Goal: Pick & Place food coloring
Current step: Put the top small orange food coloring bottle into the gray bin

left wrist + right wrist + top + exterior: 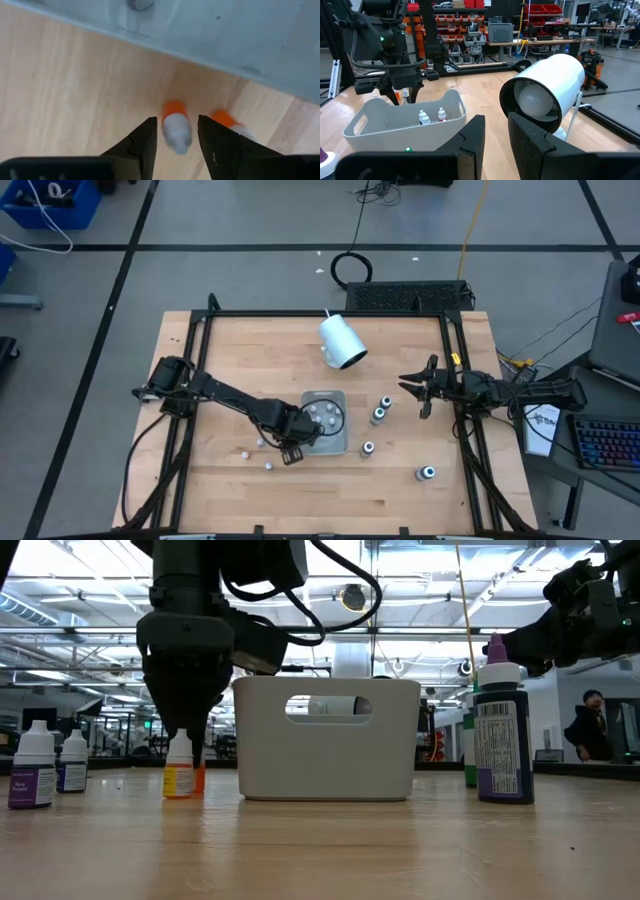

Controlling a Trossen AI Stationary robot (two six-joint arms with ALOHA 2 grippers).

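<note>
Beside the tray [333, 442], your left gripper [177, 137] straddled an orange-banded dropper bottle [176, 129], fingers parted; your right gripper [419, 388] waited, spread.

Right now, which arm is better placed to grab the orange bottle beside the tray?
Left. The left gripper hangs right over the orange bottle, fingers open either side of it. The right gripper waits raised, far across the tray.
</note>
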